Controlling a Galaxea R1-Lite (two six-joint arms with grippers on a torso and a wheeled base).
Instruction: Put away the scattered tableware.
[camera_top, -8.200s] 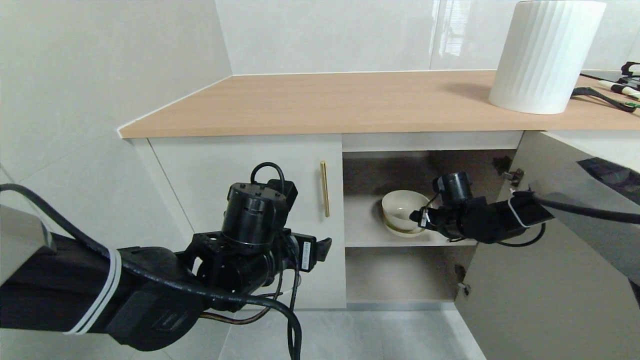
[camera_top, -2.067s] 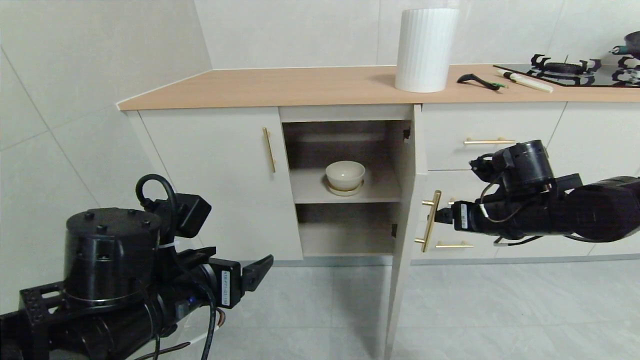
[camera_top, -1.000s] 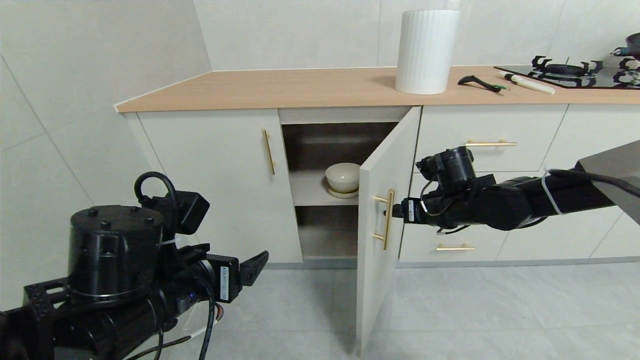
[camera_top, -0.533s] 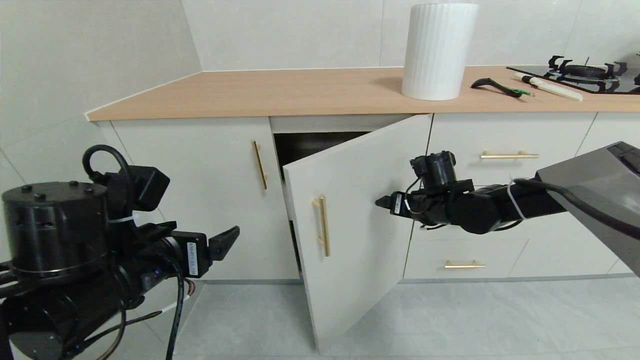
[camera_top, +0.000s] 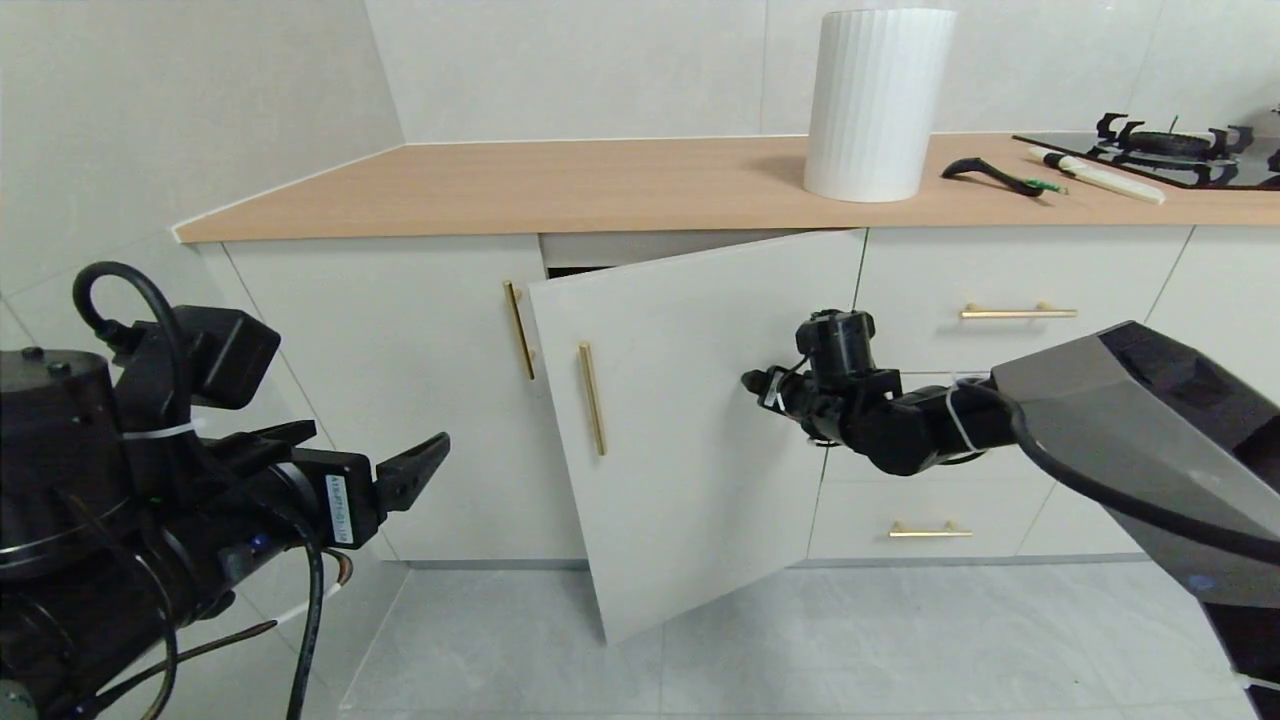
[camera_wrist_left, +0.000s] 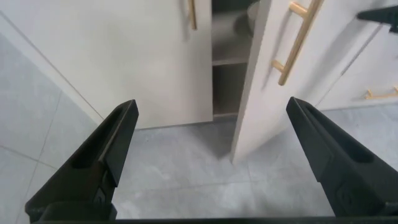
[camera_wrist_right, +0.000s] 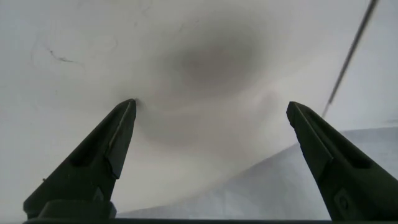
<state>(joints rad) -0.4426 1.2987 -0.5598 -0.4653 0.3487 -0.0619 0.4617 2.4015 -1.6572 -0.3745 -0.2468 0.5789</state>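
Cabinet door (camera_top: 690, 440) stands ajar by a narrow gap. Its brass handle (camera_top: 592, 398) is just beside the handle of the shut neighbouring door (camera_top: 380, 340). The right gripper (camera_top: 752, 381) is up against the outer face of the ajar door, to the right of that handle. Its wrist view shows the fingers (camera_wrist_right: 115, 143) spread wide with nothing between them, one tip at the white panel. The left gripper (camera_top: 385, 440) hangs low, well left of the cabinet, its jaws equally wide and holding nothing.

Through the gap, the left wrist view looks into two compartments. On the shelf (camera_wrist_left: 228, 60) of the upper one sits a pale rounded shape (camera_wrist_left: 241, 17) (too blurred to say whether it is a bowl). The lower compartment lies in shadow beneath it.

On the wooden countertop (camera_top: 560, 185) a white ribbed canister (camera_top: 878, 100) stands upright, and from this angle I cannot tell what it contains. To its right lie a black-handled tool (camera_top: 985, 172) and a long pale utensil (camera_top: 1100, 175), near the hob (camera_top: 1160, 140).
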